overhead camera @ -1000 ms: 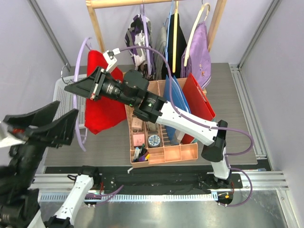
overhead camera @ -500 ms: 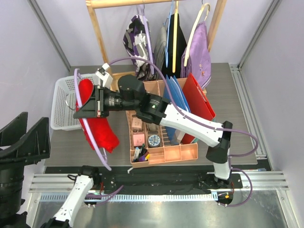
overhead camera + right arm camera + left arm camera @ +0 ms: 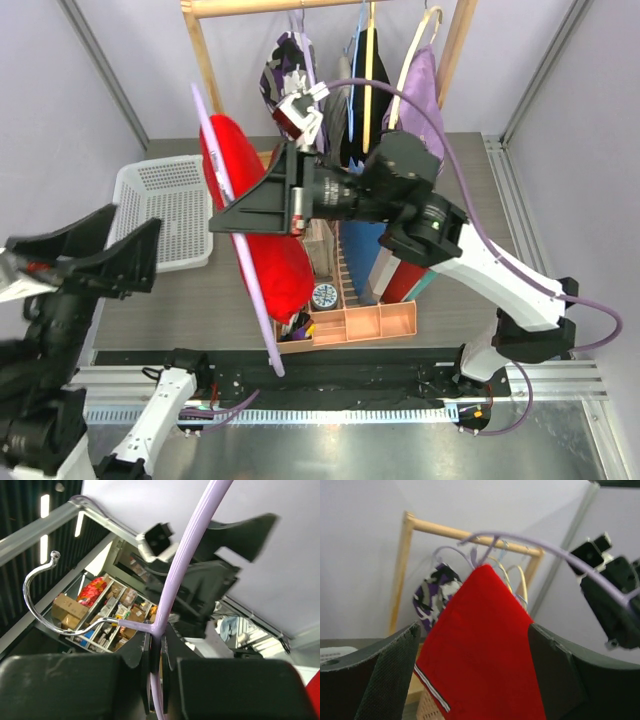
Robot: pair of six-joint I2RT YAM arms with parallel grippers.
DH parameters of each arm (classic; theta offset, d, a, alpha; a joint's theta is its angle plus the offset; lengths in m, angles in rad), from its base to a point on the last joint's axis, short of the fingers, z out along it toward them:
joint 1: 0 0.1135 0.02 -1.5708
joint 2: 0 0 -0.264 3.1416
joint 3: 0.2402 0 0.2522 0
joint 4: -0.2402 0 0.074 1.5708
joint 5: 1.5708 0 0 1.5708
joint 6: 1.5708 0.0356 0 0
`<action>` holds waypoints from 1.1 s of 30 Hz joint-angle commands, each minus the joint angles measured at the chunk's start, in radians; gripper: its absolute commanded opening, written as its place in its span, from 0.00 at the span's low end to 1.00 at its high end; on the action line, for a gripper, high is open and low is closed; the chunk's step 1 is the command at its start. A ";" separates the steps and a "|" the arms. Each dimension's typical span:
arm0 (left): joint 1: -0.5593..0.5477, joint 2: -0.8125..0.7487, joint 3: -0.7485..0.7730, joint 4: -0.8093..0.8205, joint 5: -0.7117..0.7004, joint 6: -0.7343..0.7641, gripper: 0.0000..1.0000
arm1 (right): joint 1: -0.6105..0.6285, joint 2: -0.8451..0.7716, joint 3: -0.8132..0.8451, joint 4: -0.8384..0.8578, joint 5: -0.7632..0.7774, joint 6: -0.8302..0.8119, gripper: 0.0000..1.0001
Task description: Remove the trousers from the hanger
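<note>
The red trousers (image 3: 255, 225) hang over the lavender hanger (image 3: 262, 320), which is held up in the air, tilted, above the table's middle. My right gripper (image 3: 228, 218) is shut on the hanger; in the right wrist view the lavender neck (image 3: 161, 630) is pinched between its fingers (image 3: 162, 652), with the metal hook (image 3: 40, 600) sticking out to the left. My left gripper (image 3: 95, 262) is open at the lower left, apart from the trousers. In the left wrist view the trousers (image 3: 480, 645) fill the gap between its fingers (image 3: 385, 675), and the hanger (image 3: 545, 547) arcs above.
A white basket (image 3: 150, 190) sits on the table's left. An orange organiser tray (image 3: 365, 322) with small items stands at the front centre. A wooden rack (image 3: 205, 60) behind holds the patterned garment (image 3: 290, 75), a lilac garment (image 3: 425, 100) and others.
My right arm has swung the hanger and trousers right and upward, from beside the basket to above the organiser. My left gripper has stayed in view at the lower left.
</note>
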 commanded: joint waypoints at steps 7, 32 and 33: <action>-0.006 0.098 -0.259 0.692 0.624 -0.296 0.90 | 0.000 -0.222 0.045 0.206 0.195 -0.138 0.01; -0.827 0.399 -0.313 0.717 0.284 0.267 0.93 | 0.000 -0.573 -0.122 -0.023 0.714 -0.316 0.01; -0.889 0.393 -0.332 0.735 0.153 0.335 0.93 | 0.000 -0.578 -0.124 -0.027 0.721 -0.308 0.01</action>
